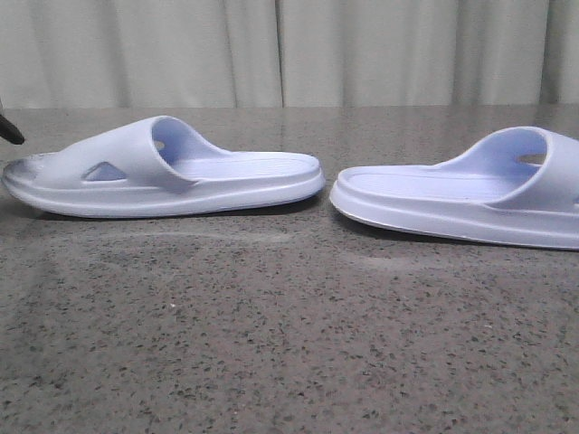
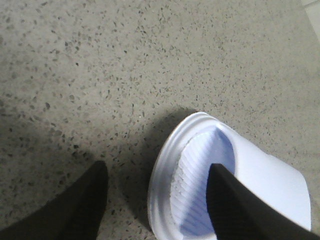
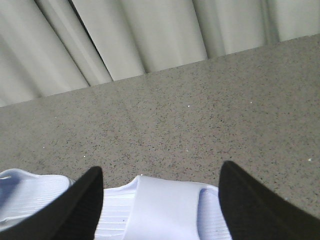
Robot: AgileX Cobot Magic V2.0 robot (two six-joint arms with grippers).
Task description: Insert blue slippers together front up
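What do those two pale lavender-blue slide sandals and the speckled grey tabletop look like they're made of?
The left pale lavender-blue slide sandal and the right one look like one-piece moulded foam, probably EVA: matte, thick rounded soles, no seams, ribbed footbeds. The left one's toe looks scuffed grey. The speckled grey tabletop looks like polished stone or a stone-look composite: dark flecks, with a faint sheen. Which one I cannot tell.

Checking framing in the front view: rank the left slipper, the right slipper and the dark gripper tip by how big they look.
1. Left slipper, fully in frame.
2. Right slipper, cut off by the frame edge; probably matches the left.
3. Dark gripper tip, just a sliver.
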